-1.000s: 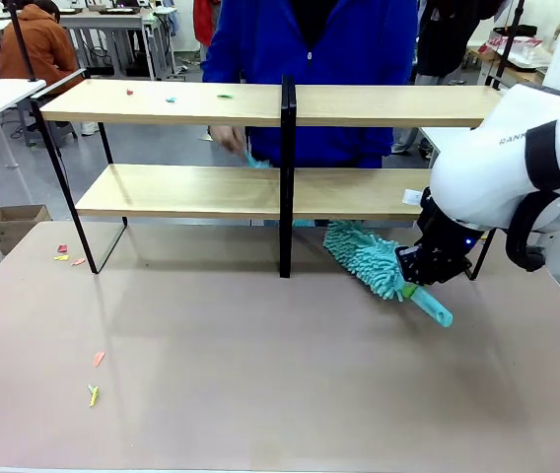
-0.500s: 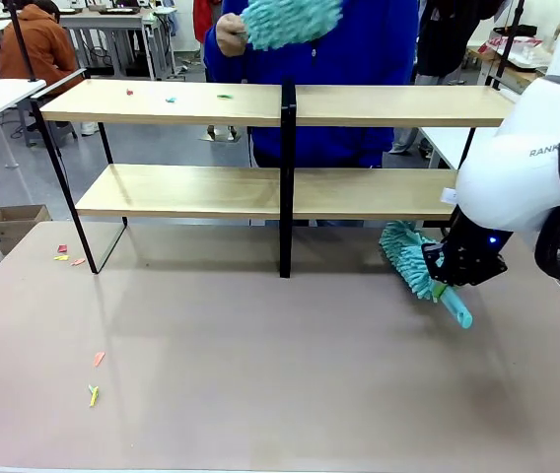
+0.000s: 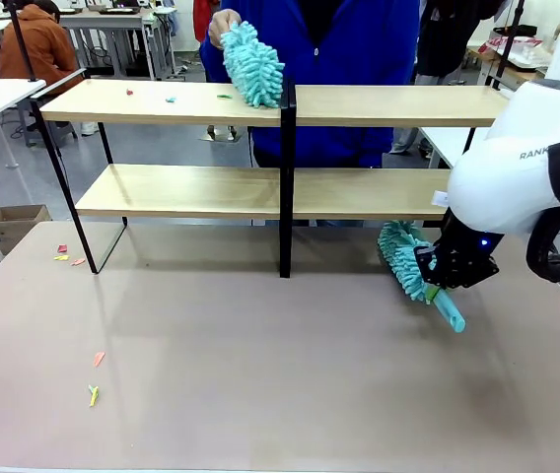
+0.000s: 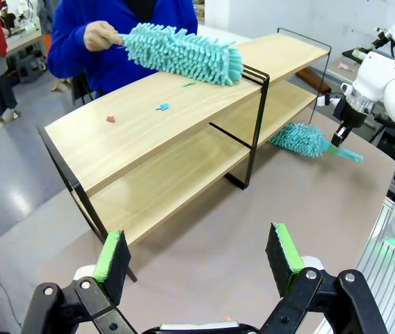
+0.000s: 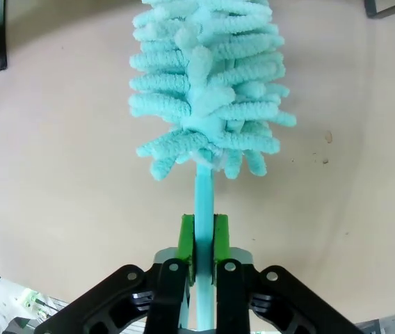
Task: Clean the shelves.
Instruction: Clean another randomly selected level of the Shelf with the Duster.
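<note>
The two-tier rack of light-wood shelves in a thin black frame stands along the far edge of the table, long axis running left to right; small coloured scraps lie on your top board's left half. Your right gripper, pinching the teal fluffy duster by its handle, is nearer, just in front of the lower board's right end. Your left gripper is spread, empty.

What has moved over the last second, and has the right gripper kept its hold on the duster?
The right gripper dragged its teal duster rightward along the table, from near the central post toward the shelves' right end, staying shut on the handle. The person's hand lifted a second duster from behind the lower board up to the top board. The shelves and the scraps on the top board stayed put.
</note>
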